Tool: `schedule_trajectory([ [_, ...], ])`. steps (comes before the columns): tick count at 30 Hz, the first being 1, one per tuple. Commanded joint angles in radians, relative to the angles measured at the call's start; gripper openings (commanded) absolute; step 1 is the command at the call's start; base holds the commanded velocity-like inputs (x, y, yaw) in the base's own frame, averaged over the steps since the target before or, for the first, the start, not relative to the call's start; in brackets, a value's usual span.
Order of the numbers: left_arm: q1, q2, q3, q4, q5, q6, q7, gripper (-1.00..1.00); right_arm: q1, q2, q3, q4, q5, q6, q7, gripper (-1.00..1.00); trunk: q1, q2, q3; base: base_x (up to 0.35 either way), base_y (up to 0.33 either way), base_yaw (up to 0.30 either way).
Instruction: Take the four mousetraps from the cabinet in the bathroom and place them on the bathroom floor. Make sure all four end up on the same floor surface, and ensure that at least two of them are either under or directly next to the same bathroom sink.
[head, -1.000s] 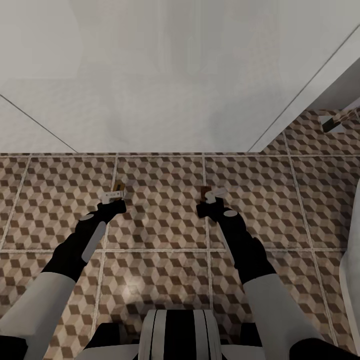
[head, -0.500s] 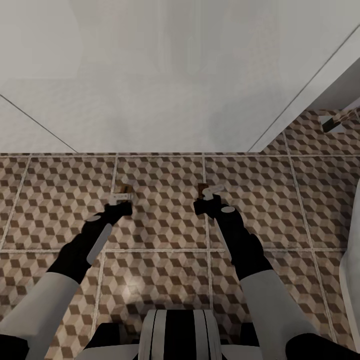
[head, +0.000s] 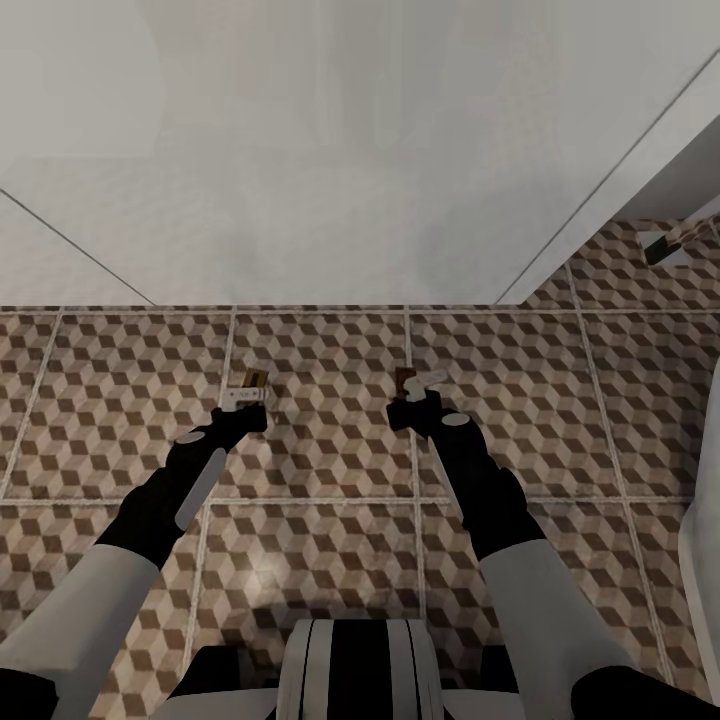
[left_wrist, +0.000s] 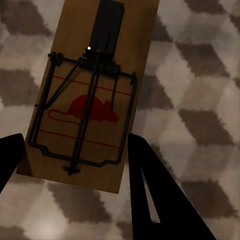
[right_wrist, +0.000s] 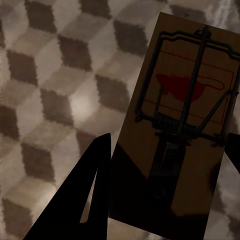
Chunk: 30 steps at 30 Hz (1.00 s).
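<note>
home bathroom, simulator render. bathroom floor (head: 330, 420) laid in large square tiles, brown-and-beige cube pattern, pale grout lines; same tiling shows in both wrist views. plain pale glossy surface (head: 330, 160) rises from floor ahead, bounded by thin straight seams. curved white fixture edge (head: 700, 540) at robot's right, too cropped to name. small dark fitting (head: 662, 246) sits in far right corner.

- Bathroom floor (head: 330, 450): we saw brown-and-beige cube-patterned tiles with pale grout lines.
- Mousetrap (left_wrist: 90, 95) in the left wrist view: tan-brown board, black wire parts, red mouse print and red lines.
- Mousetrap (right_wrist: 185, 125) in the right wrist view: darker, shaded brown board with the same red mouse print and black wire.
- Wall (head: 330, 150): we noted plain off-white.
- Arms: black forearms, white upper sleeves.
</note>
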Motion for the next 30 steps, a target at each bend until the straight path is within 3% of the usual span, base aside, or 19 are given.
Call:
schedule_trajectory([
  [1, 0.0, 0.001, -0.004, -0.001, 0.009, 0.003, 0.008, -1.0, 0.0, 0.0, -0.001, -0.001, 0.009, 0.005, 0.008, -1.0, 0.0, 0.0, -0.001, 0.0, 0.0, 0.0],
  [30, 0.0, -0.014, -0.004, -0.001, 0.009, 0.004, 0.008, -1.0, 0.0, 0.0, 0.001, 0.012, 0.009, 0.005, 0.009, -1.0, 0.0, 0.0, -0.001, 0.074, 0.0, 0.0],
])
